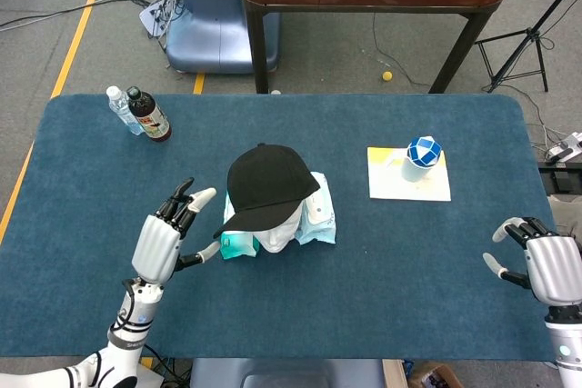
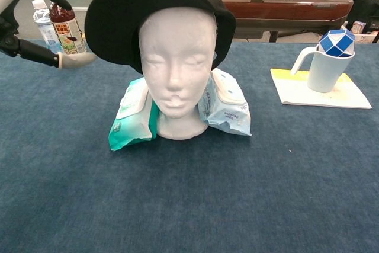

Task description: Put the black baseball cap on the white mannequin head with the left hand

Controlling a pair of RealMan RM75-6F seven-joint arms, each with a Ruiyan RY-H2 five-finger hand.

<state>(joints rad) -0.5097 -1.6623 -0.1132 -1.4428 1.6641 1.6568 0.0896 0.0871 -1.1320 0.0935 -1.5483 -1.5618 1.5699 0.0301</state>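
The black baseball cap [image 1: 265, 185] [image 2: 124, 16] sits on the white mannequin head [image 2: 176, 63] [image 1: 275, 237] in the middle of the blue table. My left hand [image 1: 167, 232] [image 2: 41, 19] hovers a short way to the left of the cap, fingers spread, holding nothing and clear of the brim. My right hand [image 1: 543, 263] hovers over the table's near right edge with its fingers apart and nothing in it; the chest view does not show it.
Two wet-wipe packs [image 2: 133, 114] [image 2: 225, 108] lean against the mannequin's neck. Two bottles [image 1: 138, 113] stand at the far left. A white mug with a blue-white puzzle ball [image 1: 420, 157] sits on a yellow-white mat [image 1: 408, 186] at the right.
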